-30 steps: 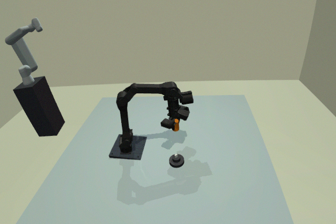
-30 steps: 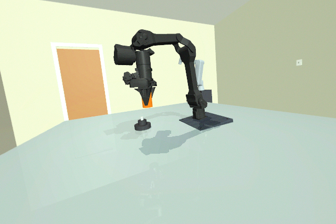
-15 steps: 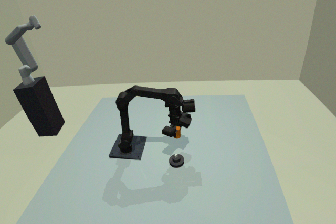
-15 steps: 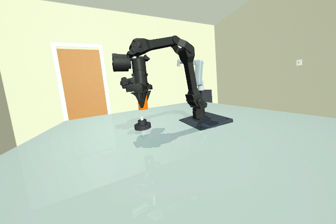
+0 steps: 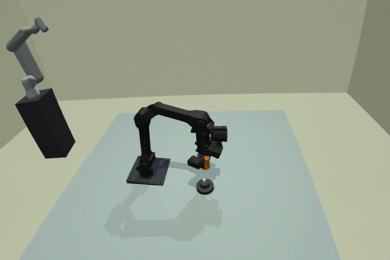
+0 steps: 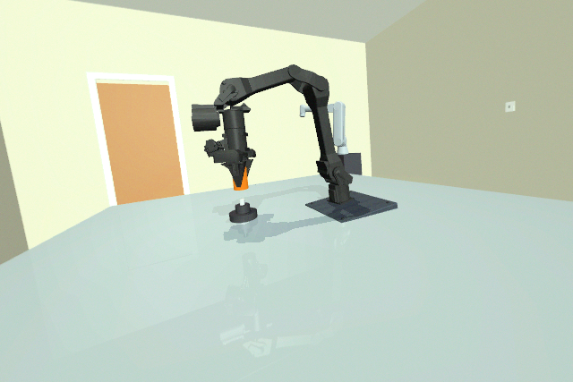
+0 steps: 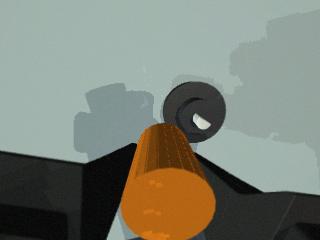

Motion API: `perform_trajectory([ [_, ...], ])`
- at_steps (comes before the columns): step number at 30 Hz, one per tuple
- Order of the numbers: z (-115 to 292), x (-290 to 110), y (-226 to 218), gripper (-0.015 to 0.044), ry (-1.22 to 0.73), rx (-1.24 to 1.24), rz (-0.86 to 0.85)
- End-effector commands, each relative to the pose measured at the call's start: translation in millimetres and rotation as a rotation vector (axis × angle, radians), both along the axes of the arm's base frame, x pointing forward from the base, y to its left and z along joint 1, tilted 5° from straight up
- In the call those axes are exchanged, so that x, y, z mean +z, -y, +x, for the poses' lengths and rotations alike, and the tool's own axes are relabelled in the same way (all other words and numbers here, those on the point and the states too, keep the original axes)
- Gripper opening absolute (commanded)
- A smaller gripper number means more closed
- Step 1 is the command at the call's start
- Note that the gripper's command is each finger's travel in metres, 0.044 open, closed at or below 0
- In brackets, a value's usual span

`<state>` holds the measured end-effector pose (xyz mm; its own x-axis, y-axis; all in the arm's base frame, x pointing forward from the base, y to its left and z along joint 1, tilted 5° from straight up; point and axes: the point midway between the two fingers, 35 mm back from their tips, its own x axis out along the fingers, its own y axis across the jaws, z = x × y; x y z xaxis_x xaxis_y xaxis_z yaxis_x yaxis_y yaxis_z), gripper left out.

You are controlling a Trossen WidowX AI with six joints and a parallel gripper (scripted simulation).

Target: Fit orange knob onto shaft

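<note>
The orange knob (image 5: 206, 163) (image 6: 243, 182) (image 7: 167, 202) is upright between the fingers of my gripper (image 5: 205, 162) (image 6: 239, 179) (image 7: 163, 153), which is shut on it. The knob hangs in the air above the dark round pedestal (image 5: 205, 190) (image 6: 243, 216) (image 7: 175, 102), with a gap between them. The silver shaft (image 5: 204, 180) (image 6: 241, 202) (image 7: 202, 121) points up from the pedestal. In the wrist view the shaft shows beyond the knob and to its right, its flat side facing the upper right. The knob's underside and its hole are hidden.
The arm's dark base plate (image 5: 132, 178) (image 6: 370, 211) stands on the pale blue table top (image 5: 267, 219) (image 6: 416, 299). Away from the table, a grey arm (image 5: 27, 58) (image 6: 339, 123) stands on a dark block (image 5: 45, 128) (image 6: 354, 163). Shadows of the arm lie around the pedestal.
</note>
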<state>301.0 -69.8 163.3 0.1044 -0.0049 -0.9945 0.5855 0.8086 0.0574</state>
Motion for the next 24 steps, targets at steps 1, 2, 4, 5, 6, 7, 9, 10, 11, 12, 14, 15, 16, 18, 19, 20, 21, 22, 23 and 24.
perform_trajectory([
  [1, -2.3, -4.7, 14.0, 0.0, 0.002, 0.002, 0.002],
  [2, -3.0, -5.7, 17.1, 0.0, 0.001, 0.002, 0.002],
  [4, -4.4, -7.7, 23.1, 0.0, 0.001, 0.002, 0.002],
  [5, -5.2, -8.6, 26.2, 0.0, 0.001, 0.002, 0.002],
  [6, -6.0, -9.6, 29.2, 0.0, 0.001, 0.002, 0.002],
  [7, -6.8, -10.6, 32.2, 0.0, 0.001, 0.002, 0.002],
  [9, -8.6, -12.6, 38.1, 0.0, 0.001, 0.002, 0.001],
  [10, -9.6, -13.6, 41.1, 0.0, 0.001, 0.002, 0.001],
  [11, -10.4, -14.4, 43.5, 0.0, 0.001, 0.002, 0.001],
  [12, -10.9, -14.8, 45.0, 0.0, 0.001, 0.002, 0.001],
  [14, -10.8, -15.0, 44.8, 0.0, 0.0, 0.008, 0.001],
  [15, -10.8, -14.9, 44.6, 0.0, 0.0, 0.016, 0.0],
  [16, -10.8, -14.9, 44.6, 0.0, 0.0, 0.028, -0.001],
  [18, -10.9, -14.9, 44.8, 0.0, 0.0, 0.062, -0.005],
  [19, -10.9, -14.9, 45.1, 0.0, 0.0, 0.084, -0.007],
  [20, -11.0, -14.9, 45.4, 0.0, 0.0, 0.109, -0.01],
  [21, -11.0, -14.9, 45.8, 0.0, 0.0, 0.133, -0.013],
  [22, -11.1, -14.9, 46.3, 0.0, 0.0, 0.162, -0.016],
  [23, -11.0, -14.9, 46.9, 0.0, 0.0, 0.191, -0.019],
  [24, -11.0, -14.9, 47.5, 0.0, 0.0, 0.219, -0.022],
])
